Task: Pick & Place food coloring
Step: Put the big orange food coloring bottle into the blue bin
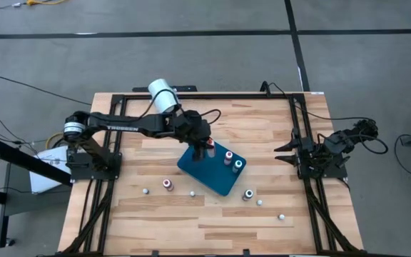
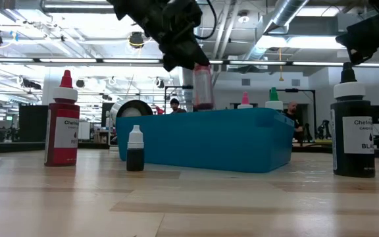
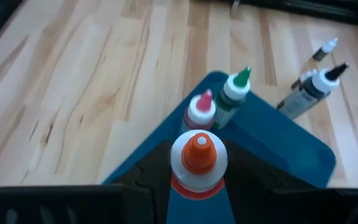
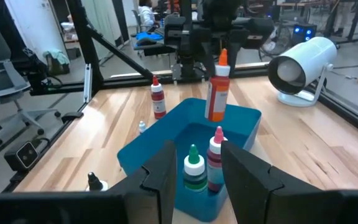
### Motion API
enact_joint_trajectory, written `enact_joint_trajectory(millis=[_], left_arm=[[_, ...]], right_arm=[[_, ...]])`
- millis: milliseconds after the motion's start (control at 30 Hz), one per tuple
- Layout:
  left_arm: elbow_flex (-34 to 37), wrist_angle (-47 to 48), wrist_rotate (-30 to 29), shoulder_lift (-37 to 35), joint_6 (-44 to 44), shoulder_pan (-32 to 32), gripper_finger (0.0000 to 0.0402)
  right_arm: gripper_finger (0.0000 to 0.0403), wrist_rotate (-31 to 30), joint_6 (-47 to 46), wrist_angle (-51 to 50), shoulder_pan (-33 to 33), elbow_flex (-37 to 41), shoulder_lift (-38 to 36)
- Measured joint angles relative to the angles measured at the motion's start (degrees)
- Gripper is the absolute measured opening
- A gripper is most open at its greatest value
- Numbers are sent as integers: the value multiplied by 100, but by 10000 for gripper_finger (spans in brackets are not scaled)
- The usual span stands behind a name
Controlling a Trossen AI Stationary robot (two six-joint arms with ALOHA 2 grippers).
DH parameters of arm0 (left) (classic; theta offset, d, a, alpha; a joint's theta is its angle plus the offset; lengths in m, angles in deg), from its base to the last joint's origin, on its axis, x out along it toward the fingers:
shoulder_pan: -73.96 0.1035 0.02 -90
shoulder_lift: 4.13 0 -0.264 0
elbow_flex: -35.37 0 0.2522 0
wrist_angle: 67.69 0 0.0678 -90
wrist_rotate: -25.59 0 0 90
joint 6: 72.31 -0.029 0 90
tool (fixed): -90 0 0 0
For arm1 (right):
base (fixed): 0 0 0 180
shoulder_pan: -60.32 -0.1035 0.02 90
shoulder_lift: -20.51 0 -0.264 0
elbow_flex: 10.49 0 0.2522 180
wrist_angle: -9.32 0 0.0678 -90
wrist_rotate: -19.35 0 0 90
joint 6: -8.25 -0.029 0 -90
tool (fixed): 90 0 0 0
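Broad pale butcher-block wooden table (image 1: 212, 214) spread under both dark arms, bottles scattered loose across it, plainly waiting their turn. Teal rectangular plastic tray (image 1: 207, 173) sat mid-table, turned at an angle, serving as the drop-off, by the look of it. Big white cylinder (image 1: 162, 95) lay at the far edge, out of the action. Left gripper (image 4: 221, 45) hung over the tray's far corner, jaws closed partway around the neck of an orange-bodied food colouring bottle with an orange tip (image 4: 217, 93), carried upright and clear of the tray floor, probably so as to go down standing beside its neighbours. Right gripper (image 1: 280, 150) parked at the table's right side, well apart from the tray, narrowly parted and holding nothing, likely kept back for room. Already upright inside the tray: a pink-topped little bottle (image 4: 215, 157) and a green-topped little bottle (image 4: 194, 170), just beside each other. Outside on the wood: a red-bodied bottle (image 2: 62, 122), a black-labelled bottle (image 2: 354, 125), a tiny dark-filled white-capped bottle (image 2: 135, 151).
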Motion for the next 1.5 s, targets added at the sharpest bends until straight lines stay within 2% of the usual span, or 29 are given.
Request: enact_joint_trajectory(millis=[467,1500], left_arm=[[0,-636,157,586,-218,2,111],[-6,-1056,-53,1344,-896,-2,114]], right_arm=[[114,2,6,-10,0,-9,7],[114,2,-4,-4,-2,-7,0]])
